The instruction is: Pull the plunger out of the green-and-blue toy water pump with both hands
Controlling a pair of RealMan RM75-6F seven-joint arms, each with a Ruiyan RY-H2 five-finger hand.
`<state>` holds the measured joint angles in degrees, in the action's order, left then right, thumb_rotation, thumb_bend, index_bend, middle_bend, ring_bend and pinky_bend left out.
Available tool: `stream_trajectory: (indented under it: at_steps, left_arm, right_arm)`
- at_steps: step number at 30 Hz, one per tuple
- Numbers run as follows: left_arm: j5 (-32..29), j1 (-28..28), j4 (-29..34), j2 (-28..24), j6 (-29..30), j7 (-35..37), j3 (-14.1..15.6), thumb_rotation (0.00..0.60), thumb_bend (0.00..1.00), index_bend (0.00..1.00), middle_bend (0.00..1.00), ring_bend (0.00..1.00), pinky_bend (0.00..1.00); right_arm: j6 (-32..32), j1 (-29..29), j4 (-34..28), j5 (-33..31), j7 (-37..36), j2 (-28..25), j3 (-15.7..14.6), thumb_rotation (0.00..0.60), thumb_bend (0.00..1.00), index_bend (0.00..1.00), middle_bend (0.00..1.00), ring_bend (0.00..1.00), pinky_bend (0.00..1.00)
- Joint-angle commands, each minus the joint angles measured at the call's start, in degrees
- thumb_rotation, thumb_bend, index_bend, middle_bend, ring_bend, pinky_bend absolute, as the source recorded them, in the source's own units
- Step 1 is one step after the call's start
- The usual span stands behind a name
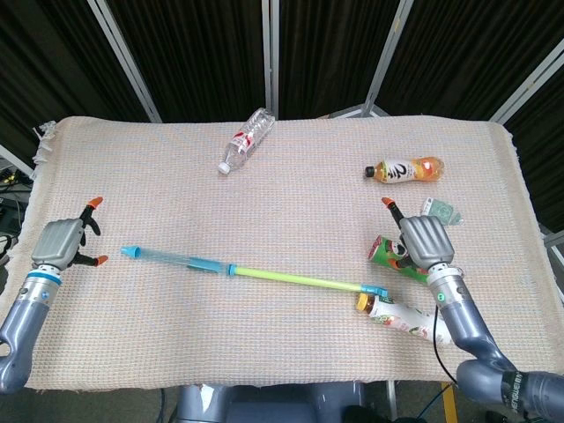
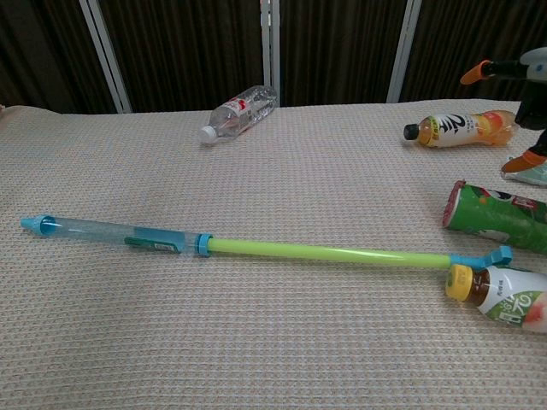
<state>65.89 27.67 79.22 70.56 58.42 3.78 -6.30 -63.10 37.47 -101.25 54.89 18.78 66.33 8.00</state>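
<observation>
The toy water pump lies flat on the cloth with its clear blue barrel (image 1: 176,259) (image 2: 111,234) to the left. Its green plunger rod (image 1: 295,279) (image 2: 329,253) is drawn far out to the right, ending in a blue handle (image 1: 374,289) (image 2: 496,255) against a bottle cap. My left hand (image 1: 62,243) hovers open left of the barrel tip, apart from it. Above the handle, my right hand (image 1: 426,241) (image 2: 523,73) is open, fingers spread, holding nothing.
A green can (image 1: 392,256) (image 2: 496,217) and a yellow-capped bottle (image 1: 401,315) (image 2: 504,295) lie by the plunger handle. An orange drink bottle (image 1: 405,169) (image 2: 457,128), a clear water bottle (image 1: 246,140) (image 2: 239,110) and a small packet (image 1: 441,210) sit farther back.
</observation>
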Motion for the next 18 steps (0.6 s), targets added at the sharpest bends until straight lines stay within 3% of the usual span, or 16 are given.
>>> stream_trajectory:
  at_steps: [1,3,5,8,11,18]
  left_arm:
    - [7.9,-5.9,5.5,-4.4,10.7,5.3,0.8,0.600,0.03,0.00,0.04,0.08,0.15]
    - [10.2,-7.7,7.2,-5.5,14.0,5.9,1.7,0.600,0.00,0.00,0.00,0.00,0.02]
    - [11.9,-9.4,8.7,-6.3,16.8,6.0,2.5,0.600,0.00,0.00,0.00,0.00,0.00]
    - [15.1,-12.9,11.5,-7.6,22.1,4.8,4.5,0.600,0.00,0.00,0.00,0.00,0.00]
    - [16.5,-15.3,13.0,-7.8,25.6,2.7,5.5,0.600,0.00,0.00,0.00,0.00,0.00]
    - [18.7,-18.1,13.6,-6.9,28.7,0.9,6.9,0.600,0.00,0.00,0.00,0.00,0.00]
  right_arm:
    - [-6.5,-6.6,-0.5,10.8,-9.3,-4.8,-2.1,0.600,0.00,0.03,0.79,0.85,0.95]
    - [-9.6,-9.3,0.8,15.5,-13.6,-6.0,-3.4,0.600,0.00,0.03,0.63,0.70,0.76]
    - [-12.9,-11.8,2.5,19.1,-16.7,-6.8,-4.6,0.600,0.00,0.03,0.38,0.42,0.40]
    - [-19.7,-16.4,7.7,26.2,-22.1,-7.3,-7.0,0.600,0.00,0.01,0.10,0.09,0.05]
    - [-24.6,-19.7,12.6,29.9,-24.3,-6.6,-8.5,0.600,0.00,0.00,0.00,0.00,0.00]
    - [-29.5,-24.1,17.8,32.3,-24.8,-5.6,-9.5,0.600,0.00,0.00,0.00,0.00,0.00]
